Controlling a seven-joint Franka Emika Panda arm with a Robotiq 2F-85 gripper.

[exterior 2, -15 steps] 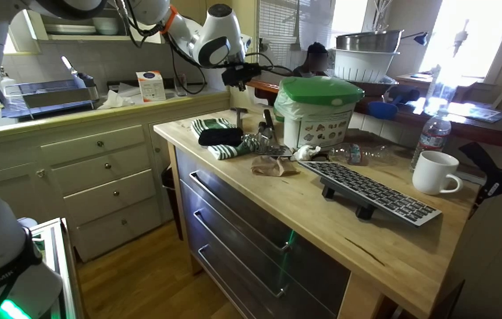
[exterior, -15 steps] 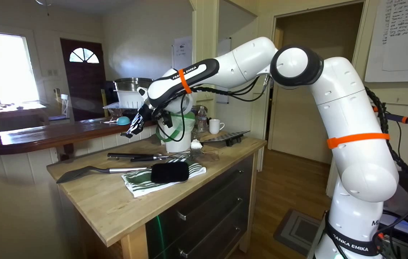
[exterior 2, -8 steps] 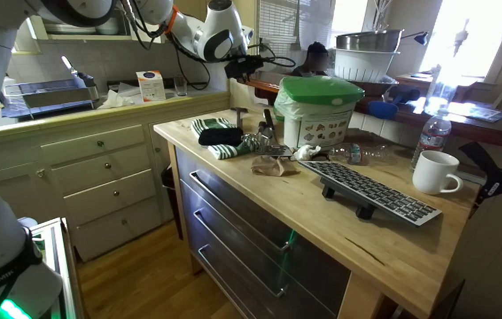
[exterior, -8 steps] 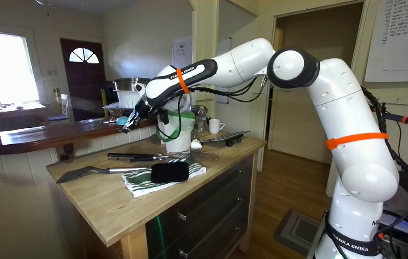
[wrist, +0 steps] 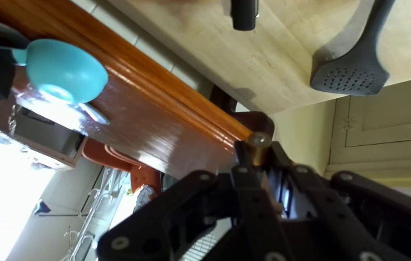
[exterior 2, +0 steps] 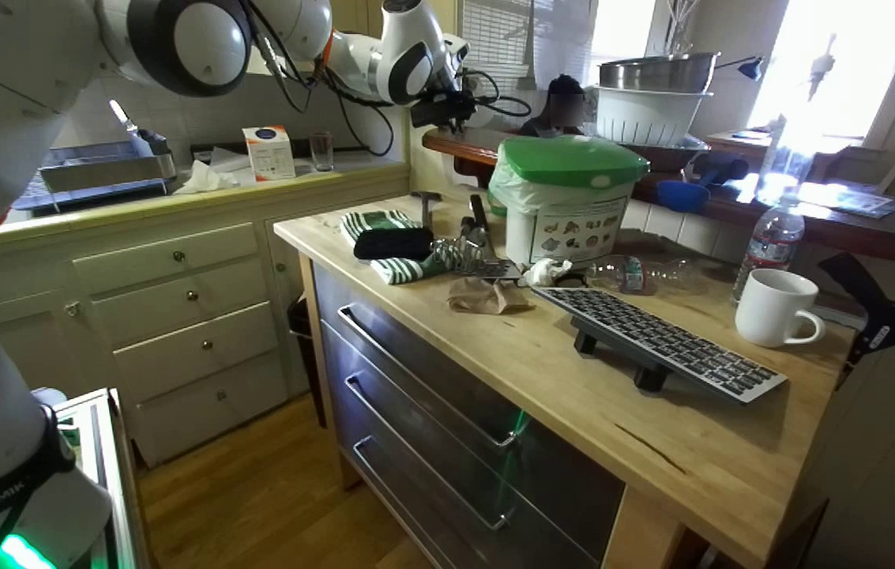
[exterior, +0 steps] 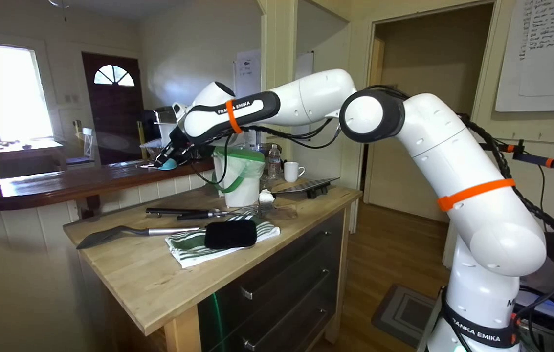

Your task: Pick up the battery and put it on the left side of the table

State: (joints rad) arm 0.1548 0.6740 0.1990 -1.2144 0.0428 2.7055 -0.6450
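The battery point(wrist: 259, 145), a small copper-coloured cylinder with a silvery end, is pinched between the fingertips of my gripper point(wrist: 259, 154) in the wrist view. It is too small to make out in the exterior views. My gripper shows in both exterior views point(exterior: 160, 162) point(exterior 2: 455, 126), raised above the table's height near the dark wooden ledge. The table is the light beige counter over dark grey drawers, with its top point(exterior: 144, 288) point(exterior 2: 573, 379) in both exterior views. A part of the table top also shows in the wrist view point(wrist: 281, 69).
The dark wooden ledge point(exterior: 61, 183) runs behind the table with a teal cup point(wrist: 66, 70) on it. On the table are a white bin with a green lid point(exterior 2: 573, 162), a spatula point(exterior: 103, 236), a striped towel point(exterior: 186, 247), a black pad point(exterior: 230, 233), a keyboard point(exterior 2: 664, 340) and a mug point(exterior 2: 777, 307).
The arm has reached farther out. My gripper has moved left and up in the exterior view facing the ledge, and right and up in the keyboard-side view. The things on the table have not moved.
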